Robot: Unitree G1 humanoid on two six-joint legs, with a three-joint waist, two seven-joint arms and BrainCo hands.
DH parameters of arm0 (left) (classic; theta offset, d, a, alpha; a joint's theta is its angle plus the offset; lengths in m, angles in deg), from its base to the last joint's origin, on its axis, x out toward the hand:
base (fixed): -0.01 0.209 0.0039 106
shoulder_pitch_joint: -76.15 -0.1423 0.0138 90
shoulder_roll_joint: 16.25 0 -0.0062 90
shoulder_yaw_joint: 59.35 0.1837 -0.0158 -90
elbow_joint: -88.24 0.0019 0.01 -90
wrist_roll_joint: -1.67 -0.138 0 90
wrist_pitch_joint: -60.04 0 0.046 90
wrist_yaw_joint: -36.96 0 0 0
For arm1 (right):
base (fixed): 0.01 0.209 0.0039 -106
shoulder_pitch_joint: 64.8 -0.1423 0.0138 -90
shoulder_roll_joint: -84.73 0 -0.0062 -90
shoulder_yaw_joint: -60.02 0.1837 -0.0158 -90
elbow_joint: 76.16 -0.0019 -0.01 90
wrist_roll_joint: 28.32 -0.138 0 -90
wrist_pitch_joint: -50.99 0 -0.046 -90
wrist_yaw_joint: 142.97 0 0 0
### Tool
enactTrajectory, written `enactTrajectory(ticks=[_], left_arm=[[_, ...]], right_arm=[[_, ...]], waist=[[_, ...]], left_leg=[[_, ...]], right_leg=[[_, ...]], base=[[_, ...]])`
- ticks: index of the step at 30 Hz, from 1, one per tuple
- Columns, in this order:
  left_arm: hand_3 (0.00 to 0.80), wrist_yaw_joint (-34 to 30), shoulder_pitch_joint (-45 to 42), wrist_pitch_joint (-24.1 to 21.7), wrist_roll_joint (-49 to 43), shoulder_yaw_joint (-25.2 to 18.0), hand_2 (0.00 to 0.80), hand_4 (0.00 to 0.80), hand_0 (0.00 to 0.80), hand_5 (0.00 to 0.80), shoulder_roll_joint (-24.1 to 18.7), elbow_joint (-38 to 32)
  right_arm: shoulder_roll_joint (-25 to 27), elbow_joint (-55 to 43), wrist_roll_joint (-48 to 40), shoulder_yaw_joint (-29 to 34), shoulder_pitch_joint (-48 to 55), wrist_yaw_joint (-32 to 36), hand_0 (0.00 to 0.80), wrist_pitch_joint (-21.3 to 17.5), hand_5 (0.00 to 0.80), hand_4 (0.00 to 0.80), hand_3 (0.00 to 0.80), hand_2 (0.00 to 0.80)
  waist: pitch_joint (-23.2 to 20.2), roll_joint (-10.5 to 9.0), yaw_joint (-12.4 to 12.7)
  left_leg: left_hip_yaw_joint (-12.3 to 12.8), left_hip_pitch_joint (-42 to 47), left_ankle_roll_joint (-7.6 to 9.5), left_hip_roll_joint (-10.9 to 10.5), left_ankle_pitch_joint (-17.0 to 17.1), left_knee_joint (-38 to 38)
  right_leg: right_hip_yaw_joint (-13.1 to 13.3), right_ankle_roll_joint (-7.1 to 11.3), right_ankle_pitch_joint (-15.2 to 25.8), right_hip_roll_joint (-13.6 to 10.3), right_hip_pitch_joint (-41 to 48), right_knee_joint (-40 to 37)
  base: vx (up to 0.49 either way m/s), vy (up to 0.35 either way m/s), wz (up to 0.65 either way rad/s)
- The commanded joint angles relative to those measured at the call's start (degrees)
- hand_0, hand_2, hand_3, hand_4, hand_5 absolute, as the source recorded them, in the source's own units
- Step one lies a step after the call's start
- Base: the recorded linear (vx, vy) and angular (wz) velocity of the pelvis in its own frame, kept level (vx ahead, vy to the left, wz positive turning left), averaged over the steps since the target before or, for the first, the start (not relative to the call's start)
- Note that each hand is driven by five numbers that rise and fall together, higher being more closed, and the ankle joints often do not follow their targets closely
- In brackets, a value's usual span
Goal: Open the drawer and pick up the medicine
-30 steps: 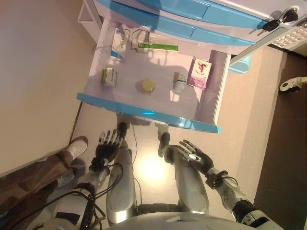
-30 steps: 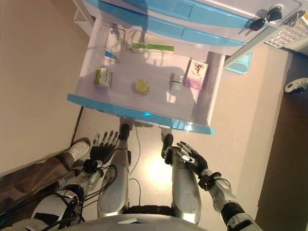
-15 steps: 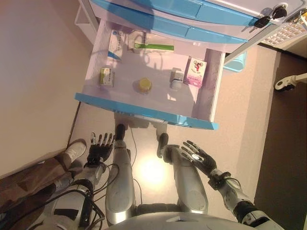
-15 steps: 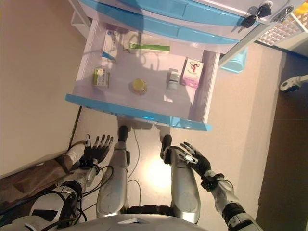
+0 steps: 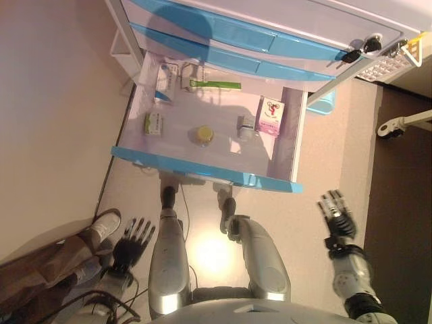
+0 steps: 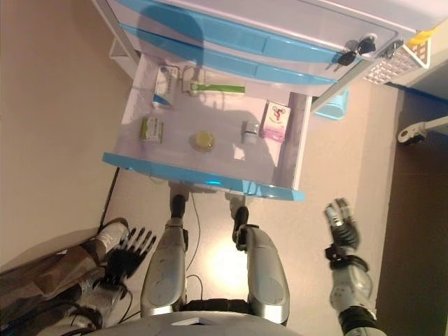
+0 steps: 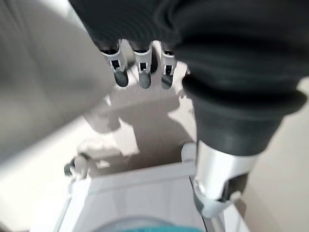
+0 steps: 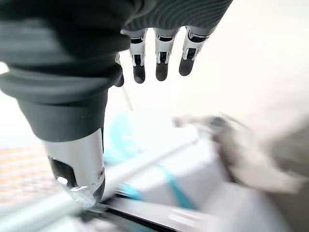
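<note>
The drawer (image 5: 202,173), white with a blue front, stands pulled open from the cabinet. Inside lie a pink medicine box (image 5: 270,118), a small white bottle (image 5: 245,125), a round yellow jar (image 5: 204,135), a green box (image 5: 154,123), a blue-and-white box (image 5: 164,81) and a green tube (image 5: 214,84). My left hand (image 5: 131,239) is open and empty, low on the left, well short of the drawer front. My right hand (image 5: 337,212) is open and empty, to the right of and below the drawer's right corner. Both wrist views show straight fingers (image 7: 140,72) (image 8: 159,63) holding nothing.
Closed blue drawers (image 5: 223,34) sit above the open one, with keys (image 5: 358,52) in a lock. A person's shoe and trouser leg (image 5: 101,226) are beside my left hand. A light blue bin (image 5: 324,101), a white basket (image 5: 388,64) and a caster wheel (image 5: 395,125) stand at the right.
My right hand has swung out to the right, away from my legs, to beside the drawer's right corner. My left hand has moved back and to the left. The camera has shifted.
</note>
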Motion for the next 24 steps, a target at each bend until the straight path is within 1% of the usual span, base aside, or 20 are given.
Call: enactTrajectory(ticks=[1,2,3,5,8,9,10,12,15,16,19,21,24], left_arm=[[0.0,-2.12,-4.73,-1.92,-2.48,-1.63,0.0,0.0,0.0,0.0,-1.26,-2.55],[0.0,-2.11,-5.27,-2.13,-2.69,-1.93,0.0,0.0,0.0,0.0,-1.2,-2.98],[0.0,-1.98,-6.81,-2.82,-2.67,-2.27,0.0,0.0,0.0,0.0,-0.97,-4.44],[0.0,-1.26,-7.83,-3.32,-3.41,-2.76,0.0,0.0,0.0,0.0,-0.87,-5.36],[0.0,-0.33,-9.15,-3.55,-3.09,-3.37,0.0,0.0,0.0,0.0,-0.2,-6.94],[0.0,-0.21,-9.46,-3.7,-3.24,-3.71,0.0,0.0,0.0,0.0,-0.06,-7.31],[0.0,-0.03,-9.61,-3.97,-3.2,-3.62,0.0,0.0,0.0,0.0,-0.06,-7.49],[0.0,0.56,-9.86,-4.51,-3.54,-3.59,0.0,0.0,0.0,0.0,-0.17,-8.31],[0.0,1.12,-9.44,-5.69,-3.59,-3.06,0.0,0.0,0.0,0.0,-0.52,-8.91],[0.0,1.26,-9.3,-6.16,-3.57,-2.71,0.0,0.0,0.0,0.0,-0.57,-9.27],[0.0,1.78,-8.81,-6.89,-3.67,-1.88,0.0,0.0,0.0,0.0,-0.68,-10.06],[0.0,1.94,-8.63,-7.7,-3.84,-1.05,0.0,0.0,0.0,0.0,-0.82,-10.61],[0.0,2.18,-8.39,-8.91,-4.25,-0.23,0.0,0.0,0.0,0.0,-1.13,-11.33]], right_arm=[[4.98,-8.47,4.45,4.17,2.54,-4.58,0.0,-8.45,0.0,0.0,0.0,0.0],[5.32,-9.71,6.01,4.91,2.52,-5.09,0.0,-9.4,0.0,0.0,0.0,0.0],[6.7,-14.88,11.59,7.21,2.24,-9.21,0.0,-9.7,0.0,0.0,0.0,0.0],[8.04,-19.18,18.96,8.78,1.86,-12.79,0.0,-11.68,0.0,0.0,0.0,0.0],[10.33,-27.62,33.48,10.07,1.7,-21.13,0.0,-12.17,0.0,0.0,0.0,0.0],[11.85,-30.46,39.34,10.21,1.56,-24.13,0.0,-11.52,0.0,0.0,0.0,0.0],[13.29,-32.93,41.63,10.29,1.26,-24.85,0.0,-9.96,0.0,0.0,0.0,0.0],[16.77,-38.68,46.17,10.42,0.4,-25.03,0.0,-5.94,0.0,0.0,0.0,0.0],[20.54,-43.74,48.33,9.26,-1.96,-22.03,0.0,-2.22,0.0,0.0,0.0,0.0],[22.31,-45.68,49.32,8.1,-3.51,-20.35,0.0,-0.56,0.0,0.0,0.0,0.0],[24.36,-47.92,49.94,5.73,-6.44,-17.14,0.0,1.98,0.0,0.0,0.0,0.0],[25.36,-48.44,51.39,2.57,-9.75,-14.75,0.0,3.59,0.0,0.0,0.0,0.0],[26.08,-48.85,51.79,-0.53,-12.11,-12.07,0.0,4.44,0.0,0.0,0.0,0.0]], waist=[[-5.36,-0.75,0.13],[-5.63,-0.76,0.13],[-5.8,-0.6,0.51],[-6.06,-0.5,0.75],[-6.28,-0.58,1.06],[-6.31,-0.66,1.24],[-6.34,-0.73,1.38],[-6.42,-0.89,1.94],[-6.65,-1.25,2.65],[-6.49,-1.34,3.29],[-6.64,-1.63,4.06],[-6.5,-1.77,4.91],[-6.25,-1.82,5.69]], left_leg=[[3.59,0.2,4.37,-3.45,-4.8,1.1],[3.6,0.32,4.41,-3.55,-4.58,0.65],[3.84,0.97,4.47,-3.49,-5.12,0.48],[3.97,1.37,4.57,-3.55,-5.32,0.05],[4.11,1.68,4.78,-3.61,-5.61,-0.28],[4.07,1.67,4.83,-3.69,-5.74,-0.33],[4.01,1.7,4.89,-3.74,-5.8,-0.45],[3.81,1.66,4.92,-3.85,-5.96,-0.51],[3.4,1.35,4.89,-4.09,-5.6,-0.92],[3.16,1.62,4.82,-4.07,-6.06,-0.82],[2.67,1.3,4.72,-4.43,-5.62,-1.18],[2.29,1.26,4.61,-4.54,-5.53,-1.4],[2.0,1.34,4.48,-4.54,-5.31,-1.91]], right_leg=[[0.11,5.39,7.25,-1.57,2.65,-8.5],[0.05,5.49,7.51,-1.72,2.81,-9.02],[0.0,5.73,7.47,-1.97,3.72,-9.75],[0.07,5.93,7.64,-2.11,4.31,-10.55],[0.11,6.24,7.86,-2.3,5.02,-11.55],[0.16,6.33,7.9,-2.31,5.22,-11.88],[0.23,6.35,7.93,-2.3,5.37,-12.12],[0.22,6.44,7.91,-2.35,5.72,-12.46],[-0.09,6.45,8.14,-2.46,5.98,-12.99],[-0.07,6.41,7.85,-2.31,6.53,-13.06],[-0.48,6.39,8.23,-2.45,6.85,-13.82],[-0.83,6.39,8.54,-2.54,7.29,-14.52],[-1.3,6.44,8.77,-2.64,7.71,-15.14]], base=[[0.057,0.019,-0.04],[0.045,0.031,-0.06],[0.034,0.036,-0.05],[0.025,0.036,-0.03],[-0.001,0.009,0.02],[-0.007,0.019,0.05],[-0.005,0.012,0.03],[0.0,0.0,0.0],[-0.007,-0.005,0.05],[0.001,-0.016,0.04],[-0.005,-0.016,0.09],[-0.005,-0.015,0.1],[-0.015,-0.012,0.13]])
